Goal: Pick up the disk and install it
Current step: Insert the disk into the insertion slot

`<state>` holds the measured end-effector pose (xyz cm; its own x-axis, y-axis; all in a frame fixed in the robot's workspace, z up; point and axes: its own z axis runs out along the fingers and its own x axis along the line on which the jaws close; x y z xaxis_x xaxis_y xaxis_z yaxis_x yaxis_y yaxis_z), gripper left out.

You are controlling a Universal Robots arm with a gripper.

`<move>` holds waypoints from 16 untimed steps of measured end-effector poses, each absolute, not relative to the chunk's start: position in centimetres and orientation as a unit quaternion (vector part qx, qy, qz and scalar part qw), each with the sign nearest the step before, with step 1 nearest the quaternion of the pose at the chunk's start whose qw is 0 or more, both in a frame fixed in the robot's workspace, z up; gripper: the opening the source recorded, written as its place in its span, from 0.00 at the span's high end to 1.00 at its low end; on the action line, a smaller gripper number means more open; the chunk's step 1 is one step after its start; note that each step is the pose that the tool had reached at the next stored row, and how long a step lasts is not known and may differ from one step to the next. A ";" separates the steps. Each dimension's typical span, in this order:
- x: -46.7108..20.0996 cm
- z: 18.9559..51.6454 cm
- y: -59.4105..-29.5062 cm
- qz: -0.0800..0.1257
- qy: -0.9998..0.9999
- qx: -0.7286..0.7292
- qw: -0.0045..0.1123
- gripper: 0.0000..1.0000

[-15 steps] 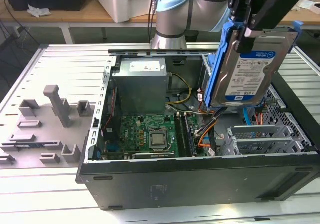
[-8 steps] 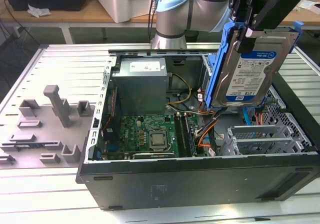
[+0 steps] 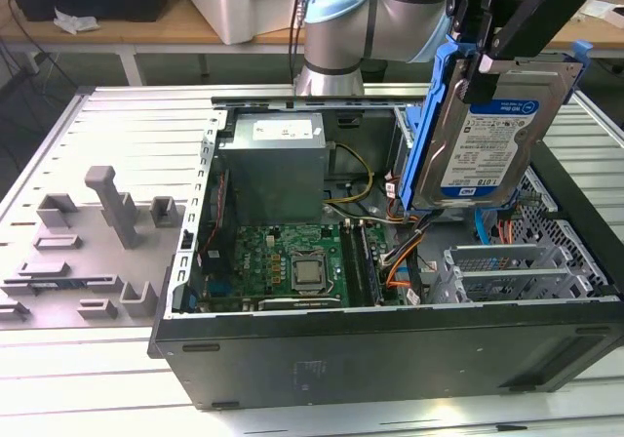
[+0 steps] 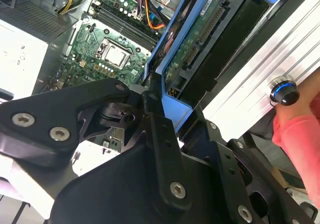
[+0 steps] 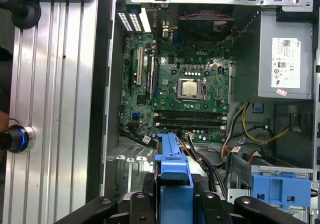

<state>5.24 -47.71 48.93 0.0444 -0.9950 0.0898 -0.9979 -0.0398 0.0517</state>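
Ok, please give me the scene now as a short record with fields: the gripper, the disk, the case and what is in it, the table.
gripper: shut on the blue frame of the disk
disk: held tilted, label facing the exterior view, over the case at the exterior view's right; not in a bay
case: open, lying on the table
inside case: power supply, motherboard, cables
table, exterior view's left: grey fixtures
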 end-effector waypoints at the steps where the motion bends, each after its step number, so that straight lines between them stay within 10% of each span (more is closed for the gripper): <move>1: 5.2 48.9 -47.7 0.015 -0.691 0.721 0.050 0.64; 16: 5.2 48.9 -47.7 0.015 -0.691 0.721 0.050 0.64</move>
<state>5.24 -47.72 48.93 0.0453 -0.9949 0.0898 -0.9978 -0.0408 0.0516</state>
